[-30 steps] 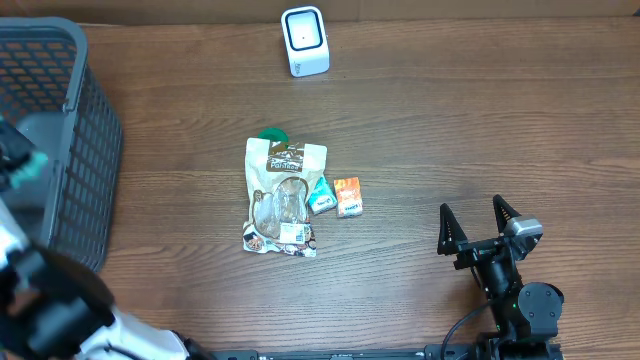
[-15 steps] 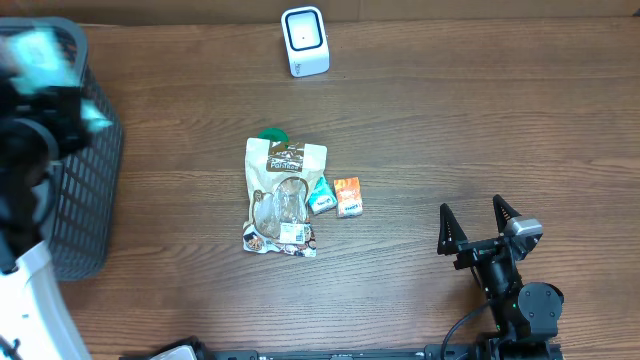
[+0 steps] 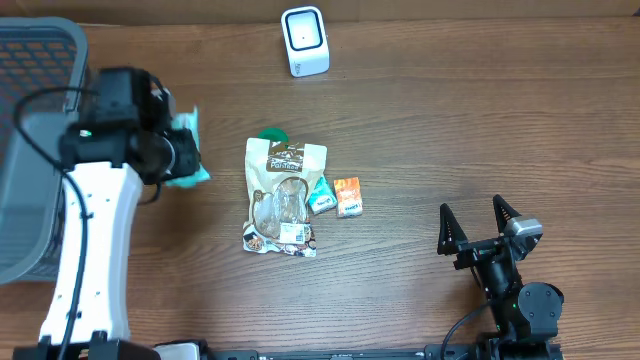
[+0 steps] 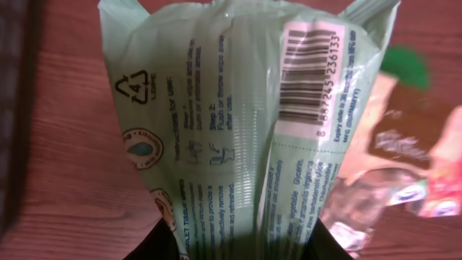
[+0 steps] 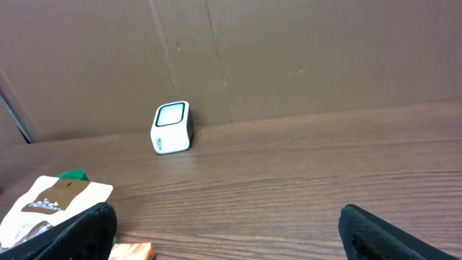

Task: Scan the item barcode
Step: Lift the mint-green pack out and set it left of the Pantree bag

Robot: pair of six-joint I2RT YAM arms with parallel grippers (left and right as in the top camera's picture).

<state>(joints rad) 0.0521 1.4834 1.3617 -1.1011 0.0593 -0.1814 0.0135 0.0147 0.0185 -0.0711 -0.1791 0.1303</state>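
Overhead, the left gripper [image 3: 178,152] is clamped on a pale green tissue pack [image 3: 191,124], which sits between the grey basket [image 3: 40,130] and the brown snack pouch [image 3: 284,195], well apart from the white scanner [image 3: 304,40]. The left wrist view shows the pack's barcode [image 4: 309,72] facing the camera. The right gripper [image 3: 480,222] stands apart with its jaws spread wide and holding nothing.

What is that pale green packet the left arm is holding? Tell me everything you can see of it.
The packet is soft, glossy pale green plastic with a back seam, small printed instructions, a recycling triangle and a white barcode label. The left arm's fingers pinch one end, holding it over the wooden table.
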